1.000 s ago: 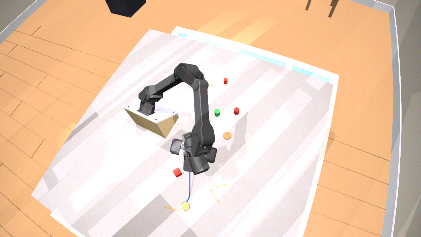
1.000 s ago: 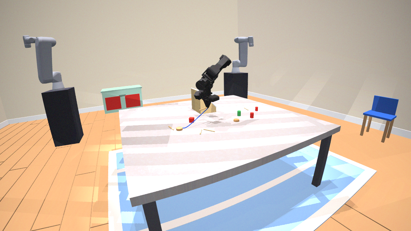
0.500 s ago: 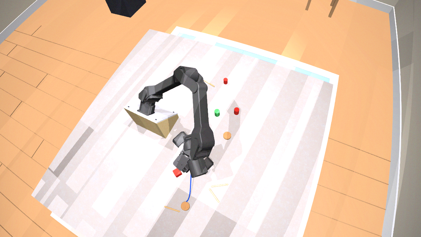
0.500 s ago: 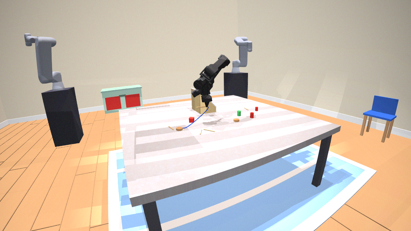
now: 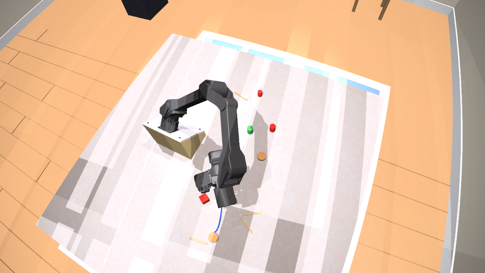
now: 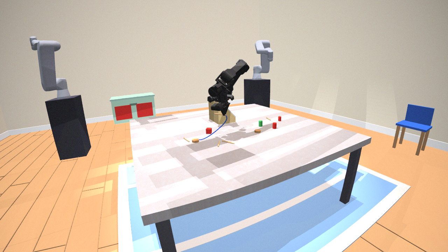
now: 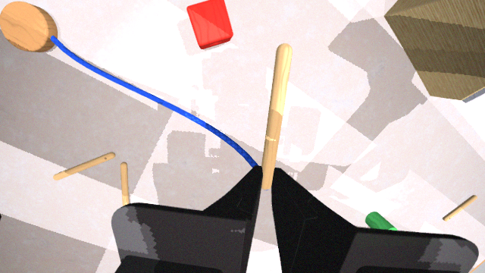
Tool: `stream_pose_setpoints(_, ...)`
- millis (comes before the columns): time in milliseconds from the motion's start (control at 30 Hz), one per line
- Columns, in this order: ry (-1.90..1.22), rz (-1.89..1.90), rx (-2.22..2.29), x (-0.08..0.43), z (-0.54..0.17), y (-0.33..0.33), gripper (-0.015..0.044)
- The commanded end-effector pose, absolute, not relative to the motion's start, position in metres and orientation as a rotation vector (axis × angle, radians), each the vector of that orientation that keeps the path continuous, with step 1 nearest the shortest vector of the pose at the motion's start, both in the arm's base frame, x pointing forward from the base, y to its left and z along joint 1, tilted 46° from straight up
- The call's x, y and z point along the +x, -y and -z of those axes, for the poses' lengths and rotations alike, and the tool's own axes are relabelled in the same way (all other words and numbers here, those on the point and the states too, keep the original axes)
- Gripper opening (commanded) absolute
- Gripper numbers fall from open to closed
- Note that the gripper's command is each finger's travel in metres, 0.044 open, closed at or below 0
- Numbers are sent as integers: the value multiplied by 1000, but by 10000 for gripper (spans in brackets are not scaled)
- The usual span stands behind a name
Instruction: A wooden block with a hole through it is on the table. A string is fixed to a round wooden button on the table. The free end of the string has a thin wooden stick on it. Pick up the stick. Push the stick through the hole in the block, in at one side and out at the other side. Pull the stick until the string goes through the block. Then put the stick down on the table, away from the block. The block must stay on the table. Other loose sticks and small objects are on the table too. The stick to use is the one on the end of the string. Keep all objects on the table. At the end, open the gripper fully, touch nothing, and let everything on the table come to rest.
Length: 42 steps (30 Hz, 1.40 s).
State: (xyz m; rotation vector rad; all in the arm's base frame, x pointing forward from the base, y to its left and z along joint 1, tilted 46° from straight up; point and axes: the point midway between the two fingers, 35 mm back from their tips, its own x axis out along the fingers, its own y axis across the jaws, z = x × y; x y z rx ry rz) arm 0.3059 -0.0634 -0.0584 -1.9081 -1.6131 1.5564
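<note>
My gripper (image 6: 224, 113) (image 7: 266, 174) is shut on the thin wooden stick (image 7: 276, 114) near its string end and holds it above the table. The stick's free end points up the wrist view. The blue string (image 5: 219, 220) (image 6: 226, 119) (image 7: 161, 101) runs from the fingertips down to the round wooden button (image 5: 213, 237) (image 6: 195, 140) (image 7: 24, 26) and does not pass through the block. The small red block (image 5: 204, 198) (image 6: 209, 131) (image 7: 210, 23) stands on the table, beyond the stick's tip in the wrist view. Its hole is not visible now. In the top view the arm hides the fingertips.
Loose sticks (image 5: 252, 214) (image 5: 246, 225) (image 5: 198, 240) (image 5: 241, 96) lie around. A green cylinder (image 5: 249, 129) (image 6: 260, 123) (image 7: 379, 221), two red cylinders (image 5: 272, 127) (image 5: 259, 93) and a second wooden button (image 5: 261, 156) (image 6: 257, 131) stand apart. The arm's wooden base mount (image 5: 176, 146) (image 7: 447, 45) is behind the block.
</note>
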Motion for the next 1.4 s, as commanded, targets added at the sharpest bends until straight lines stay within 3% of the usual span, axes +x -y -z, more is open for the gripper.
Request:
stream_pose_setpoints(0,1458,-1623,-1824,306,59,68,0)
stream_pose_setpoints(1167,175,-1833,-903,305,57,93,0)
stream_pose_setpoints(1367,125,-1829,-860,305,57,94,0)
